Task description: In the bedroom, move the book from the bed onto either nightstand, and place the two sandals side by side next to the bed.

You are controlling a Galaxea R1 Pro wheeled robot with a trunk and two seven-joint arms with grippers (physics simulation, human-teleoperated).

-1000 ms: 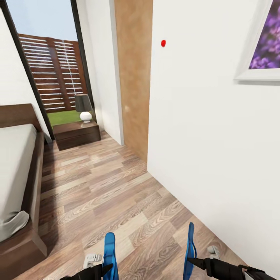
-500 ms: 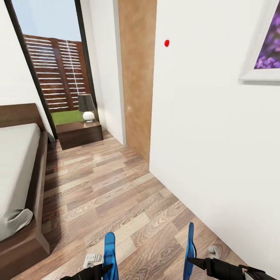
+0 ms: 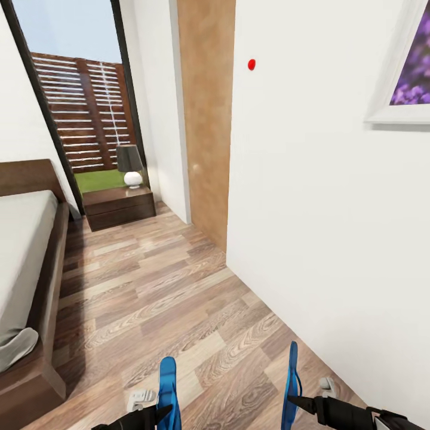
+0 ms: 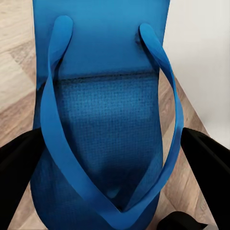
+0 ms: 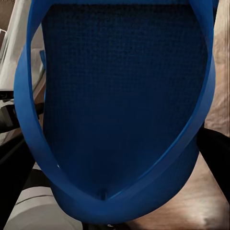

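Right, left sandal (image 3: pixel 168 385): bright blue, standing on edge in the left gripper (image 3: pixel 162 412) at the bottom of the head view, its sole reaching forward over the floor.
Left jaws: closed on that sandal; the left wrist view has the strap side (image 4: pixel 108 120) facing the camera, dark fingers (image 4: pixel 17 167) pressing either edge near the toe post.
Right sandal (image 3: pixel 292 382): blue too, also on edge, carried in the right gripper (image 3: pixel 294 403), well apart from its partner.
Right jaws: clamped on it; up close the dark textured footbed (image 5: pixel 120 96) sits between them, with a dark finger (image 5: pixel 215 148) at its edge.
Floor (image 3: pixel 155 286): wood planks, running ahead under both sandals.
Bed (image 3: pixel 24 275): grey mattress in a dark frame, off to the left, ahead of the left sandal.
Nightstand (image 3: pixel 118 206): dark brown, far end by the headboard, a lamp (image 3: pixel 129 165) on top.
Window (image 3: pixel 77 95): tall, dark-framed, behind the nightstand, slatted fence outside.
Wall (image 3: pixel 322 227): white, close on the right, beside the right sandal; purple flower picture (image 3: pixel 406 65) high on it, small red dot (image 3: pixel 251 64) further along.
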